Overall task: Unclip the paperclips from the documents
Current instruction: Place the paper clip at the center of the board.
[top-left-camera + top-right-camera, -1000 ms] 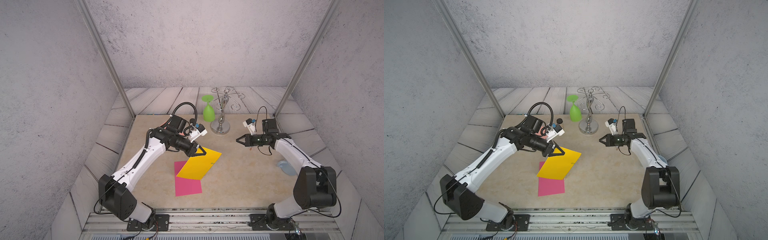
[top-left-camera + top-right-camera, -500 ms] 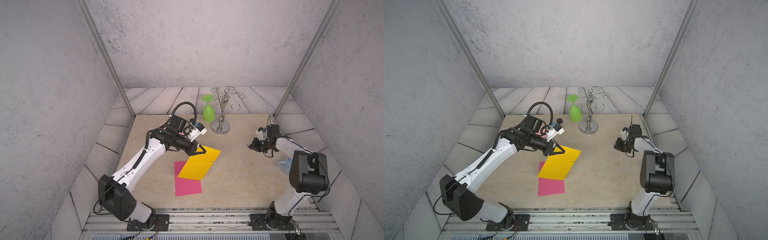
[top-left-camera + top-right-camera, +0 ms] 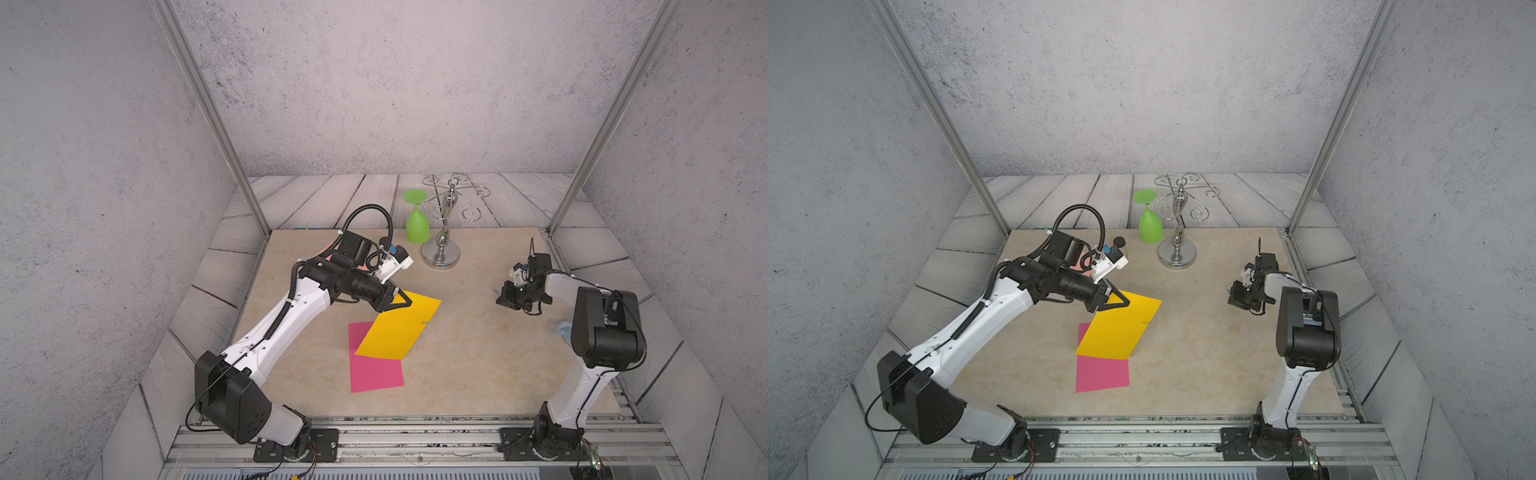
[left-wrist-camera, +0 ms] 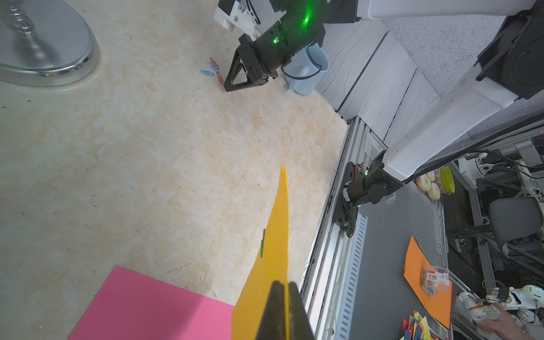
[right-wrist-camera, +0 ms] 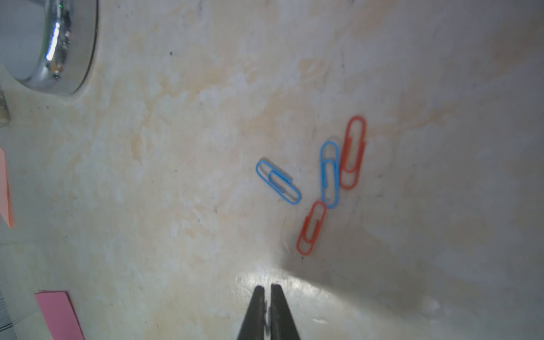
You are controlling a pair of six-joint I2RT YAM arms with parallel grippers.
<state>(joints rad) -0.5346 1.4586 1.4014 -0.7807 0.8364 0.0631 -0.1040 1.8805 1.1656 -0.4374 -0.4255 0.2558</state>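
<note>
Paperclips are lying loose at 12 o'clock from the barely parted right gripper, while the left gripper is pinching the yellow sheet, whose green clip probably needs pulling next.

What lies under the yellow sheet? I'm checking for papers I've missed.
The yellow sheet, pinched by the left gripper, overlaps the magenta sheet, covering its upper corner. Anything else beneath it is hidden.

Grey speckled walls, pale plank floor, beige marbled tabletop; light seemingly even.
</note>
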